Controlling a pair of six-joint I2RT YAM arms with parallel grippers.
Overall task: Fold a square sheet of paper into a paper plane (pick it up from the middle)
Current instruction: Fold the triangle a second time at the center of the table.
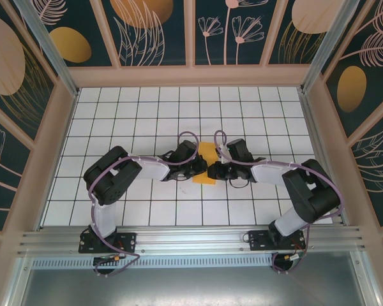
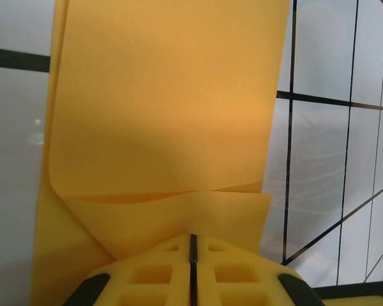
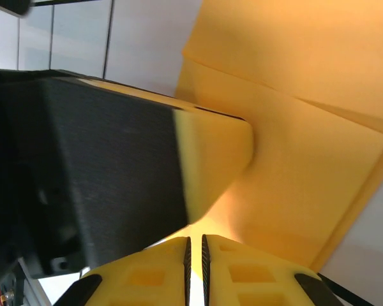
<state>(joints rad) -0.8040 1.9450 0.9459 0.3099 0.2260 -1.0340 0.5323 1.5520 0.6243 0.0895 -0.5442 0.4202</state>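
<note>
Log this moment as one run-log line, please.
stage: mid-fold | paper: partly folded | left gripper: shut on paper | right gripper: slightly open

We see a white tiled tabletop with thin dark grid lines. Around that tabletop runs a pale beige wooden frame. Behind it and to both sides rise dark teal wall panels drawn with pale leaves, flowers and orange ovals. Slanted aluminium posts stand at its far corners. Along its near edge lie ribbed aluminium rails, then a dull grey metal sheet.
</note>
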